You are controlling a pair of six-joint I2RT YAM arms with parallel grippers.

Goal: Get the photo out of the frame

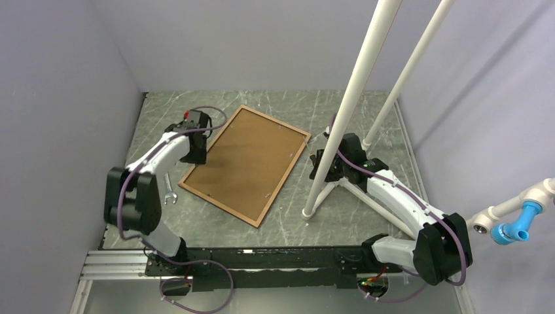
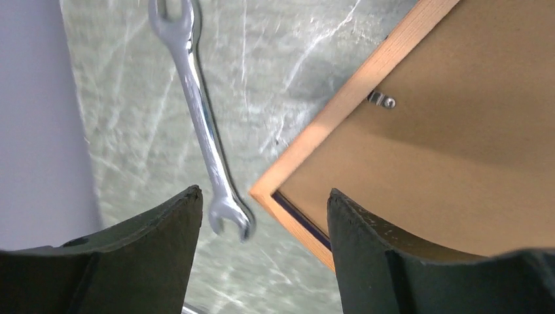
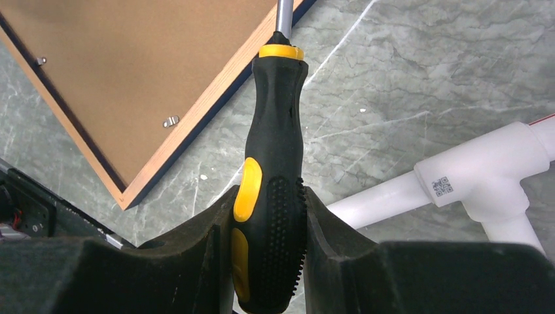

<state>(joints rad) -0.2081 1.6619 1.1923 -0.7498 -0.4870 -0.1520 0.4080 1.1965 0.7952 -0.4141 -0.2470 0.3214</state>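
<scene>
**Desk:** Where is the frame (image 1: 245, 163) lying?

**Photographer:** Face down around the middle of the table (image 1: 366, 118), a little left of centre and turned on the diagonal. One corner points at the far edge, the opposite one at the near edge. The brown backing board faces up inside a light wood rim, with small metal clips (image 3: 171, 121) along it. The photo itself does not show in any view.

**Desk:** And the left gripper (image 2: 265, 203)?

**Photographer:** It hangs over the frame's left-hand corner with its jaws spread wide and nothing between them. A silver wrench (image 2: 199, 118) lies flat on the table just beside that corner, on the side toward the left edge, apart from the wood rim.

**Desk:** The right gripper (image 3: 262, 196)?

**Photographer:** It is clamped on the black-and-yellow handle of a screwdriver (image 3: 271, 131), pads pressed to both sides. The steel shaft points toward the frame's right-hand long side; its tip runs out of the wrist view. The gripper stands by that side of the frame, among the white pipes (image 1: 353, 98) that rise from the right half of the table
</scene>
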